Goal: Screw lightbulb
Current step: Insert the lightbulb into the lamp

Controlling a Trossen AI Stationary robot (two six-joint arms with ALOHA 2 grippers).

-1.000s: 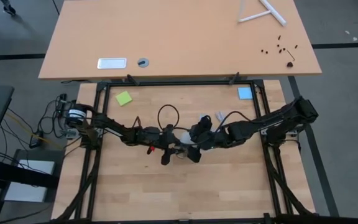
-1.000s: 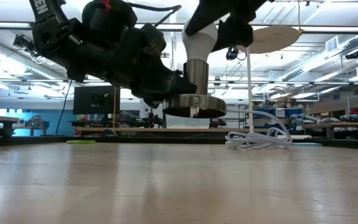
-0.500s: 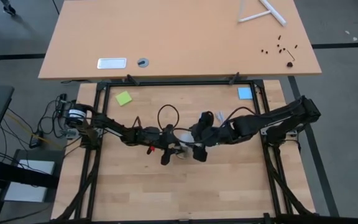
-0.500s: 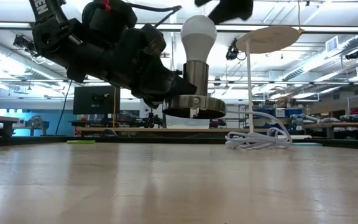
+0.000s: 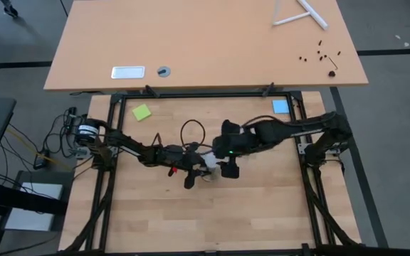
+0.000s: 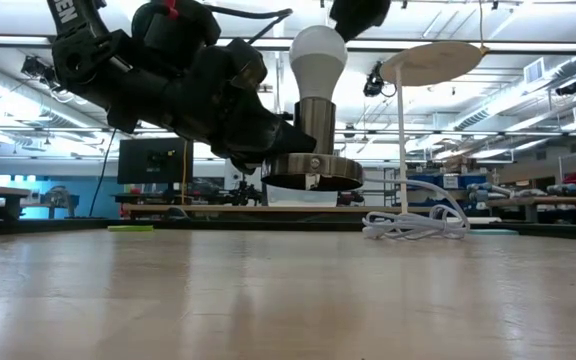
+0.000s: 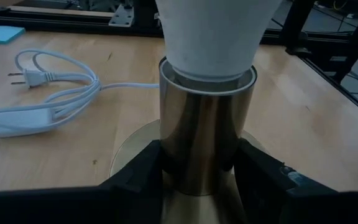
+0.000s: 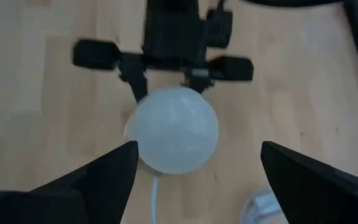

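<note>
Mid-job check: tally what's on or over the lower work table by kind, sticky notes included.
Lightbulb: 1
Metal socket base: 1
White power cord: 1
Sticky notes: 2, green and blue
Grippers: 2, left gripper and right gripper
Total: 7

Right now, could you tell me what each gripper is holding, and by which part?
The left gripper clamps the socket by its metal barrel. The right gripper is open above the lightbulb, holding nothing.

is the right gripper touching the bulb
Apart. The right wrist view shows the right gripper open, its fingers standing clear on both sides of the bulb.
</note>
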